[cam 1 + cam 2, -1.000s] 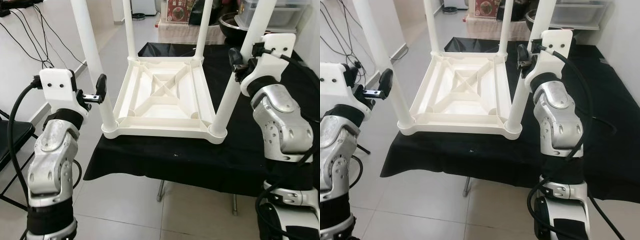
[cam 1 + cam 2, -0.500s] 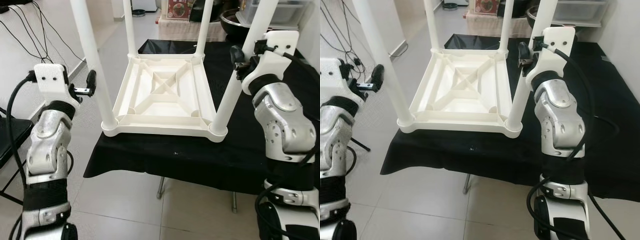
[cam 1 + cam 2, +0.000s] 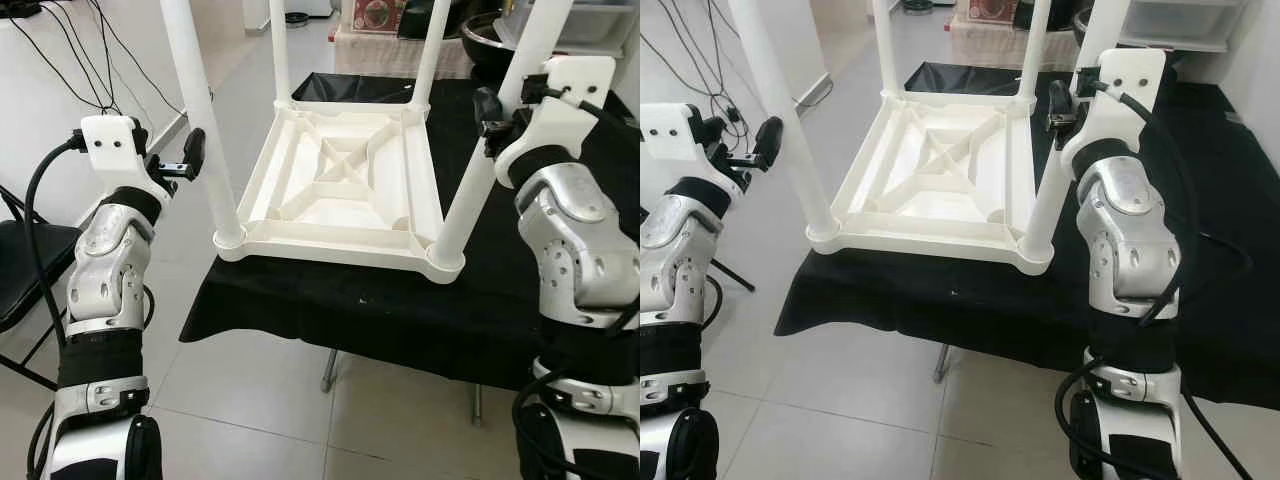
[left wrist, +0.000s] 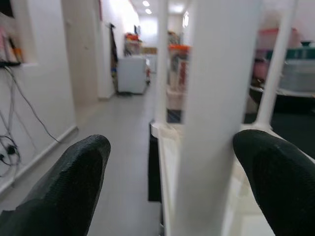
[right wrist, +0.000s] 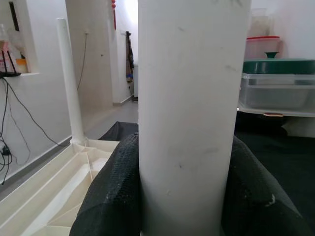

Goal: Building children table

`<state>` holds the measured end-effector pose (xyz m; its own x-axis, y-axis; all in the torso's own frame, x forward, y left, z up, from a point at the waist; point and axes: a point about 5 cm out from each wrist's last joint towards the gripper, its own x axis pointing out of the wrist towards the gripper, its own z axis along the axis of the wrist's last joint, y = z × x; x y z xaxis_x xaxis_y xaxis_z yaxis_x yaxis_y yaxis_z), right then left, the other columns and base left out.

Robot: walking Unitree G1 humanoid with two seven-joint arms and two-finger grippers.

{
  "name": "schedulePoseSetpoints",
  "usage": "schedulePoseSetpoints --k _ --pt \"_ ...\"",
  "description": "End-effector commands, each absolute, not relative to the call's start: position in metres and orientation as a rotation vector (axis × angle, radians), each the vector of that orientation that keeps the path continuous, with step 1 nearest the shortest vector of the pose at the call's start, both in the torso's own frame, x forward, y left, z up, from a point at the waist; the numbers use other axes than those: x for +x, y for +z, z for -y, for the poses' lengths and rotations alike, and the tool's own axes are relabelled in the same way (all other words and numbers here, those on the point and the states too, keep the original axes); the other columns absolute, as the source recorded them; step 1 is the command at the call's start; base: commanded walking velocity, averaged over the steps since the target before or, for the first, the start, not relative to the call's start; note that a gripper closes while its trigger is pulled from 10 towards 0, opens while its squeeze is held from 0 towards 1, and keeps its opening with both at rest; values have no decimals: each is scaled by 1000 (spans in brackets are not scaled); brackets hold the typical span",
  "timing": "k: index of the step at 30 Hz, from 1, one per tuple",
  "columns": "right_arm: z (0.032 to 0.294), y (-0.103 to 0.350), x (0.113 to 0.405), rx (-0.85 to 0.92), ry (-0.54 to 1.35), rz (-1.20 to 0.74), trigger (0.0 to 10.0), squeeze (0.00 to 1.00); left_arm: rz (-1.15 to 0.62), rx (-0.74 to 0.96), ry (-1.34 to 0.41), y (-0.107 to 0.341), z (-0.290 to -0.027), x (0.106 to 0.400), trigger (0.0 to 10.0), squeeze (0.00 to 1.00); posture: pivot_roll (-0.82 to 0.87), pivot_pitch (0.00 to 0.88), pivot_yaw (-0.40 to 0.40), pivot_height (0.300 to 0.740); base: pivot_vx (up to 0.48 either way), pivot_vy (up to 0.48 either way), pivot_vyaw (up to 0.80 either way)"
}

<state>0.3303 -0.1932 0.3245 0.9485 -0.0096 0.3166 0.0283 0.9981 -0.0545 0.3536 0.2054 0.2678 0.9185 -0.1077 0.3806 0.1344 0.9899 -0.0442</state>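
Children's table (image 3: 345,190), white, inverted on black-draped tabletop (image 3: 400,310), four legs up. Right claw (image 5: 179,196) pinching near-right leg (image 3: 480,180). Left claw (image 4: 172,187) spread just short of near-left leg (image 3: 205,130), not touching. Risk: one-sided pull tips the table off the near edge.

A: What's the rig showing for arm finish?
B: Left arm (image 3: 105,270) and right arm (image 3: 578,240) are showing silver segmented shells with small dark screws, black bands at the joints.
A: Wrists?
B: White flat mounting plates, two dark holes on the left one. Black cables are looping off both.
A: Fingers?
B: Black, rounded, textured pads (image 4: 64,191).
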Motion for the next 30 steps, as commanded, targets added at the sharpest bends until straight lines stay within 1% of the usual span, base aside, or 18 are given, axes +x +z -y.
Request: schedulePoseSetpoints --k 1,3,9,12,14,18,20,21,22,26,30 --pt "184 310 333 -66 37 250 10000 0 345 -78 -192 257 -191 356 10000 0 -50 153 -15 740 0 0 0" --pt "184 309 333 -65 37 247 10000 0 376 -56 -244 260 -185 351 10000 0 -47 153 -15 740 0 0 0" --pt "184 309 333 -62 37 244 10000 0 416 -47 -278 267 -180 345 10000 0 -46 153 -14 740 0 0 0" --pt "184 309 333 -59 37 242 10000 0 432 -28 -255 271 -185 344 10000 0 -42 151 -14 740 0 0 0" --pt "184 308 334 -57 37 241 10000 0 423 -6 -207 271 -194 349 10000 0 -42 151 -15 740 0 0 0" --pt "184 308 334 -57 37 240 10000 0 416 6 -189 270 -198 351 10000 0 -42 151 -15 740 0 0 0" --pt "185 309 333 -57 35 242 10000 0 386 8 -156 268 -206 360 9882 0 -51 151 -13 740 0 0 0" --pt "185 309 333 -57 35 242 10000 0 386 8 -156 268 -206 360 9882 0 -51 151 -13 740 0 0 0" --pt "186 309 333 -58 32 243 10000 0 369 7 -131 267 -211 365 0 0 -54 152 -12 740 0 0 0" --pt "187 310 331 -60 24 243 10000 0 345 -12 -104 267 -217 374 0 0 -59 154 -10 740 0 0 0" --pt "190 308 330 -62 11 238 10000 0 350 -24 -88 278 -223 381 0 0 -62 155 -6 740 0 0 0"
